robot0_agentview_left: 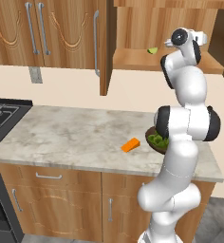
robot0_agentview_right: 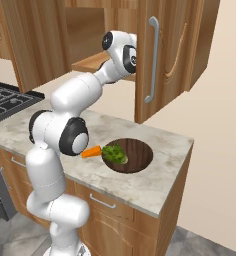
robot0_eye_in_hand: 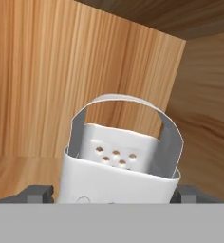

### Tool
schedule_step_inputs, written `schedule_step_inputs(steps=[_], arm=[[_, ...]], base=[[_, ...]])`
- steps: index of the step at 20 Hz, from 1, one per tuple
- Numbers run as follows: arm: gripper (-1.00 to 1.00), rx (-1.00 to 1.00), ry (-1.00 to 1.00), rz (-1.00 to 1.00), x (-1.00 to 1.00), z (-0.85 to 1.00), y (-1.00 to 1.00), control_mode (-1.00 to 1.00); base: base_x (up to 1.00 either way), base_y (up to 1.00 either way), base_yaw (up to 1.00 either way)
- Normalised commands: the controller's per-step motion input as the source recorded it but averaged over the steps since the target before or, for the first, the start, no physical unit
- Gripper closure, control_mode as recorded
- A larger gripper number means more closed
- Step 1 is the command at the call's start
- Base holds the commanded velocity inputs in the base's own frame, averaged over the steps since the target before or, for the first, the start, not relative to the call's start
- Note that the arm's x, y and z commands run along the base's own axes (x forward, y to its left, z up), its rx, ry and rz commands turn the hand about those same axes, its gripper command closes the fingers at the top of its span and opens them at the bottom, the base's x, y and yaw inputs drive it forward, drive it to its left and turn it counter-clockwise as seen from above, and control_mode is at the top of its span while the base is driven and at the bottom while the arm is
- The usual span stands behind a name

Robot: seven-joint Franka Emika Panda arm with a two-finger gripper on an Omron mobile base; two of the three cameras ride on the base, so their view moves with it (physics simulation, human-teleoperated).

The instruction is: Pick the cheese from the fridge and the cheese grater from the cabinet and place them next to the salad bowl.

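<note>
Cheese (robot0_agentview_left: pixel 131 144) already on bench (robot0_agentview_left: pixel 66 133) beside salad bowl (robot0_agentview_right: pixel 137 155). End effector (robot0_eye_in_hand: pixel 111 199) inside cabinet (robot0_agentview_left: pixel 147 28), jaws apart, straddling cheese grater (robot0_eye_in_hand: pixel 121 163); grasp and delivery remain.

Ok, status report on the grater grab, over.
Gripper inside cabinet, fingers either side of cheese grater, not yet clamped. Cheese on counter beside salad bowl. Nothing blocking.

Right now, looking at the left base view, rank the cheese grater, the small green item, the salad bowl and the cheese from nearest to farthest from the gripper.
1. cheese grater: between the jaws of the gripper, inside the cabinet.
2. small green item: on the same cabinet shelf, off to the side.
3. salad bowl: down on the counter.
4. cheese: beside the bowl, slightly farther.
</note>
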Motion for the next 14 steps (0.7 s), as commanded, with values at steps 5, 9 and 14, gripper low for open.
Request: schedule_step_inputs(steps=[5,9,14], arm=[[1.00,0.00,0.00,0.00,0.00,0.00,0.00,-1.00],[1.00,0.00,0.00,0.00,0.00,0.00,0.00,-1.00],[1.00,0.00,0.00,0.00,0.00,0.00,0.00,-1.00]], base=[[0.00,0.00,0.00],[0.00,0.00,0.00],[0.00,0.00,0.00]])
